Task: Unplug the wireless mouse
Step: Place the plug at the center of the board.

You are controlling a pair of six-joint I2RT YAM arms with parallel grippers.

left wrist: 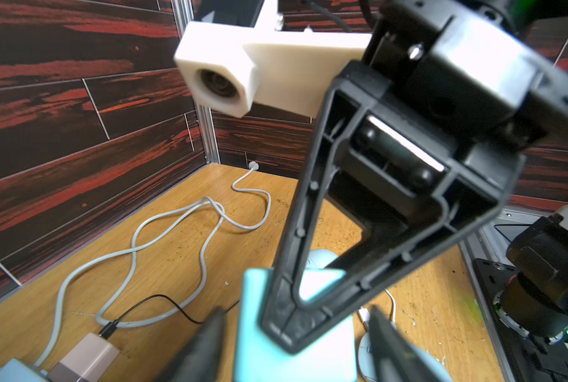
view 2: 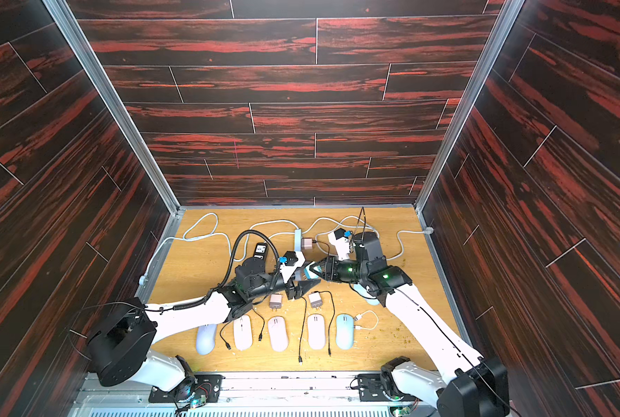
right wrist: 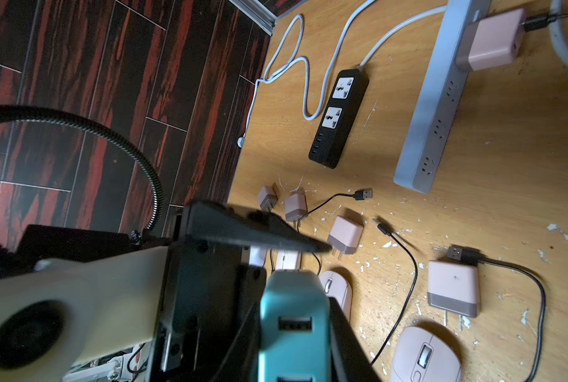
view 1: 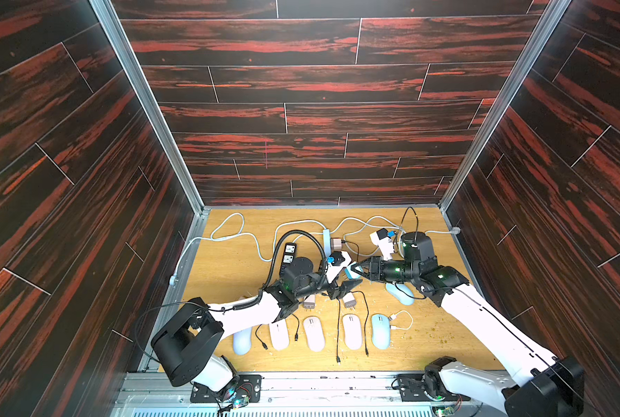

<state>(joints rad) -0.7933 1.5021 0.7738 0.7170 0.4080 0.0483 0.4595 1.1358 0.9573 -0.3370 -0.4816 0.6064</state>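
At the centre of the tan wooden table (view 1: 229, 278) the two arms meet tip to tip; the right pincer (view 1: 354, 269) is clenched on a teal plastic charger block (right wrist: 292, 297), held clear of the table; the left pincer (left wrist: 295, 314) stands released, its black fingers (left wrist: 209, 344) spread either side of the block with a slim gap on each; the pale blue oval wireless mouse (view 1: 380, 331) lies flat in the lower middle of both top views, at the right end of a row of mice, apart from both pincers; a short white looped cable (view 1: 405, 320) lies just beside it, though whether its plug sits in the mouse is too small to tell; in the upper right of the right wrist view a pink charger (right wrist: 494, 39) sits in a long grey power strip (right wrist: 438, 109)
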